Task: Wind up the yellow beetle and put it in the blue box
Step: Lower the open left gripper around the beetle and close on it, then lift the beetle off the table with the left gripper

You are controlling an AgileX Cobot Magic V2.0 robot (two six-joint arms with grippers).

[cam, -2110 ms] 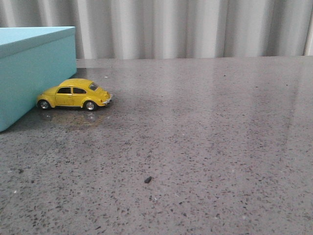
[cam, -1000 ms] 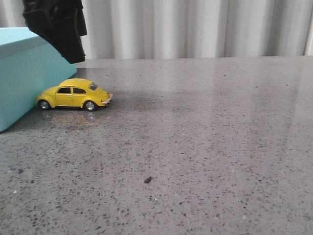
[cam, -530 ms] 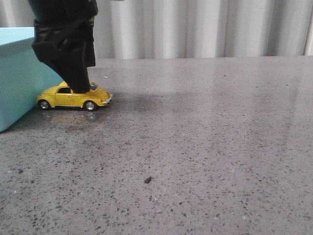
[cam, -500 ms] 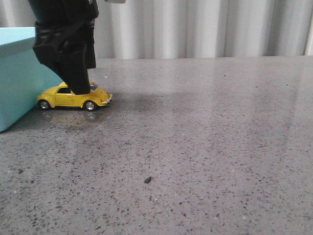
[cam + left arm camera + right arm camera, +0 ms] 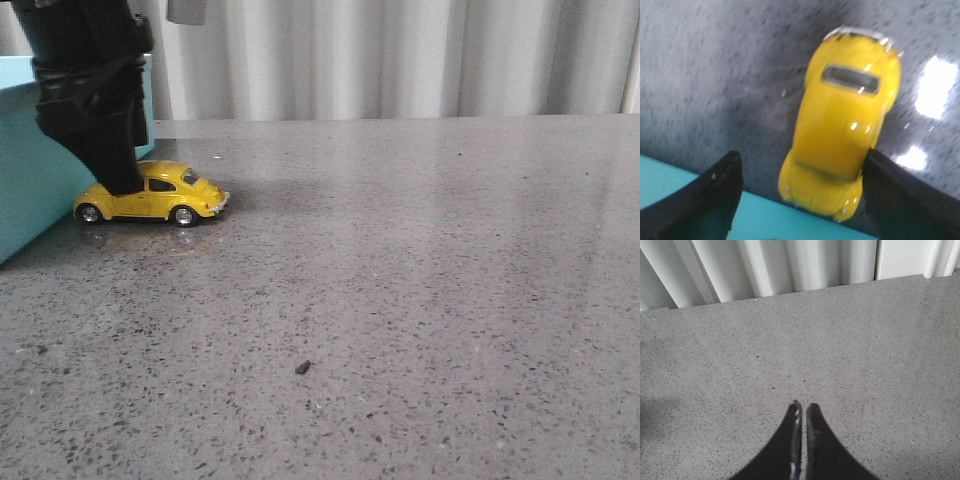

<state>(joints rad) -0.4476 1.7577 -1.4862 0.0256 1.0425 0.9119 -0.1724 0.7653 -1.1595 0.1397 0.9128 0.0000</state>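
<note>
The yellow beetle stands on its wheels on the grey table, its nose against the blue box. My left gripper is down over the car's front half, next to the box. In the left wrist view the beetle lies between the open jaws of my left gripper. One finger touches the car's side and the other finger stands well clear, over the box's edge. My right gripper is shut and empty above bare table, away from both.
A small dark speck lies on the speckled grey table near the front. A pale pleated curtain hangs behind the table's far edge. The box fills the far left.
My left arm came down into view over the beetle, then shifted left along it towards the box. The beetle has not moved.
</note>
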